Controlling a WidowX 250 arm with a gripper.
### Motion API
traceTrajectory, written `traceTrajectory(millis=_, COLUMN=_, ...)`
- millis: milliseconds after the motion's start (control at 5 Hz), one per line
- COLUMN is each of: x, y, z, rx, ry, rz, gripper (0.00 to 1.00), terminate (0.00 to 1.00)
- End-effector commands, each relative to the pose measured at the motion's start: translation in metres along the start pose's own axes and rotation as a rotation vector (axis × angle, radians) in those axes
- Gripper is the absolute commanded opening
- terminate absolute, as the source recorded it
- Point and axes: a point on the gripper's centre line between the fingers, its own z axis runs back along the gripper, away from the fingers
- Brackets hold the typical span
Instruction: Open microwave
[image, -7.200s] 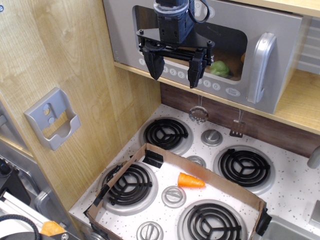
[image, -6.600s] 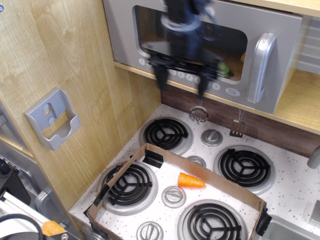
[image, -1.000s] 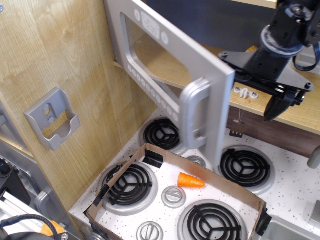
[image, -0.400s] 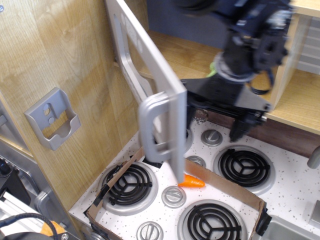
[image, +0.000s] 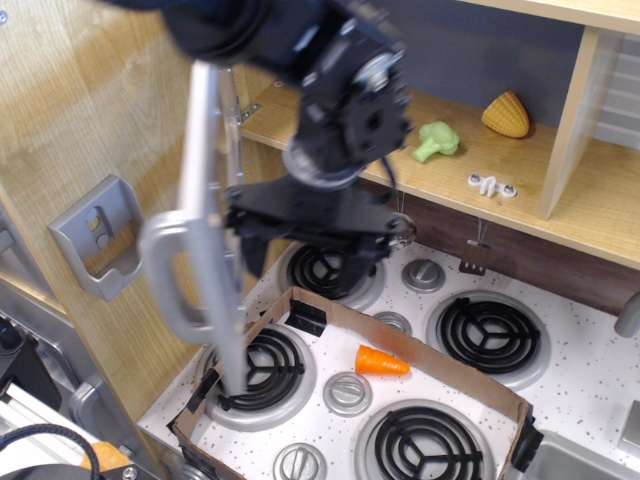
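Note:
The microwave's grey door (image: 212, 215) stands swung far out to the left and shows almost edge-on, with its silver bar handle (image: 168, 272) facing left. The microwave's cavity (image: 480, 60) is open, with a wooden floor and dark back wall. My black gripper (image: 300, 268) hangs just right of the door, behind its inner face and above the back left burner. Its fingers (image: 351, 274) are spread apart with nothing between them. The left finger is close to the door; I cannot tell whether it touches.
A green broccoli (image: 436, 140), a yellow corn (image: 505, 114) and a white clip (image: 490, 185) lie in the cavity. Below is a stove (image: 590, 380) with a cardboard frame (image: 400, 345) and an orange carrot (image: 381, 361). A grey holder bracket (image: 104, 236) is on the left wall.
The door went from shut to swung open, and in the last second further left to nearly edge-on. My arm has moved left across the opening, following the door.

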Motion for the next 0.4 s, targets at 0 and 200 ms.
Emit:
traceTrajectory(millis=0, x=-0.0251, y=0.0211, z=0.0003, rx=-0.023, ry=-0.105, rz=0.040, gripper=1.00, terminate=0.00)
traceTrajectory(millis=200, x=-0.0287, y=0.0226, z=-0.0042, rx=-0.012, ry=-0.093, rz=0.067, gripper=1.00, terminate=1.00)
